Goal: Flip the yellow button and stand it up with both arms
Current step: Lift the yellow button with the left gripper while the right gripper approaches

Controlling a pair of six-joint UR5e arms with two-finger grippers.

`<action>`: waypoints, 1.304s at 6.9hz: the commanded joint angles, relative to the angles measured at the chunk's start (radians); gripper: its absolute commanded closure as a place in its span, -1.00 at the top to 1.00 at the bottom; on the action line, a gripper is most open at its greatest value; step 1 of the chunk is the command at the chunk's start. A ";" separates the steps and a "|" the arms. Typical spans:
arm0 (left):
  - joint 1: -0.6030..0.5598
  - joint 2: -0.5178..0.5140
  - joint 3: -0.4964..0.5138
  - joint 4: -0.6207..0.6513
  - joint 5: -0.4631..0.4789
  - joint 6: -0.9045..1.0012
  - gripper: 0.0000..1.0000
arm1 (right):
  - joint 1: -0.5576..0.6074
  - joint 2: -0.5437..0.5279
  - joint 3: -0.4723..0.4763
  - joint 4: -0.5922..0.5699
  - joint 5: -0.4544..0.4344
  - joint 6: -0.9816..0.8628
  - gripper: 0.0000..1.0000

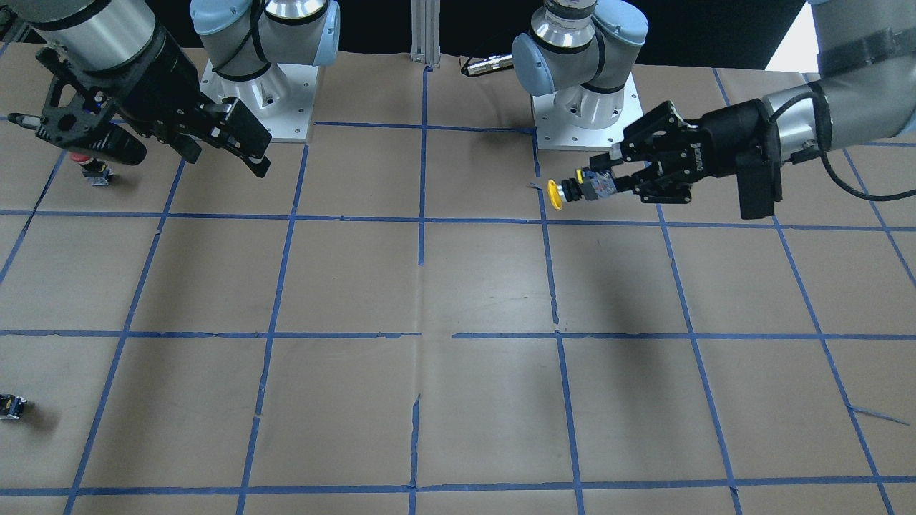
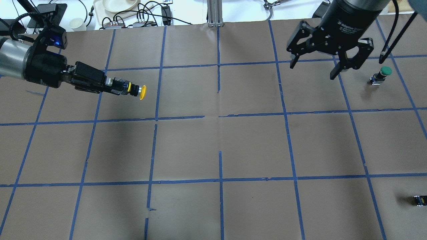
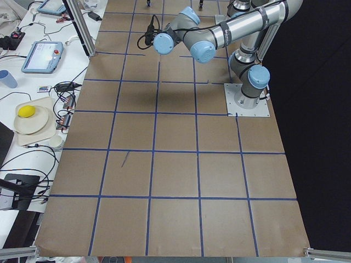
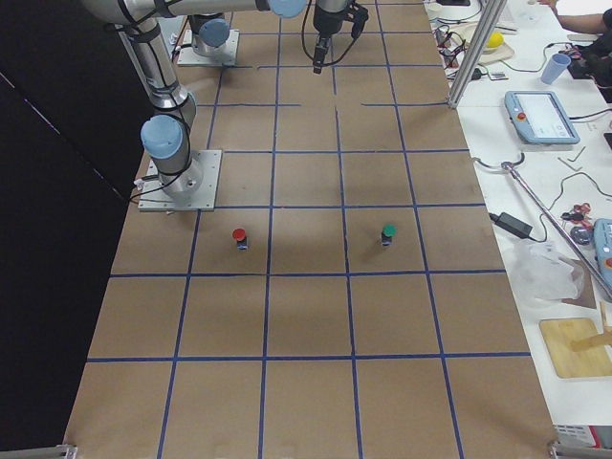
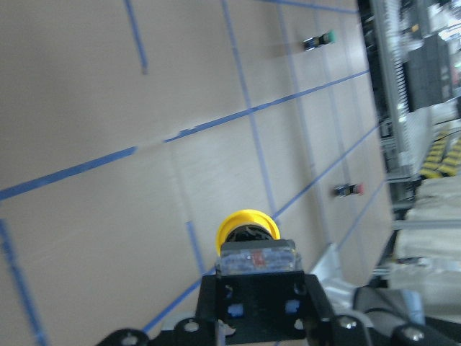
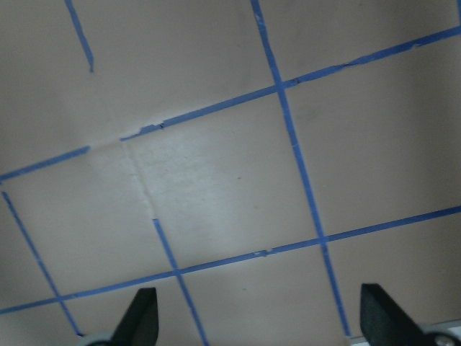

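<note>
The yellow button (image 2: pixel 142 92) is held in the air by my left gripper (image 2: pixel 116 86), which is shut on its dark body. The button lies sideways, its cap pointing toward the table's middle. It also shows in the front-facing view (image 1: pixel 557 193) and in the left wrist view (image 5: pixel 247 222), above the brown paper. My right gripper (image 2: pixel 312 70) is open and empty, raised above the far right of the table, well apart from the button. In the right wrist view its fingertips (image 6: pixel 141 316) frame bare paper.
A green-capped button (image 2: pixel 384 72) stands near my right gripper. A red-capped button (image 1: pixel 93 169) stands under the right arm. Its small dark body shows at the right edge of the top view, the cap out of the picture. The brown paper (image 2: pixel 220 146) carries a blue tape grid.
</note>
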 commanded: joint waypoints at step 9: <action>-0.325 0.079 -0.002 -0.269 -0.624 -0.012 -0.64 | -0.030 -0.079 0.068 -0.135 0.688 0.753 0.99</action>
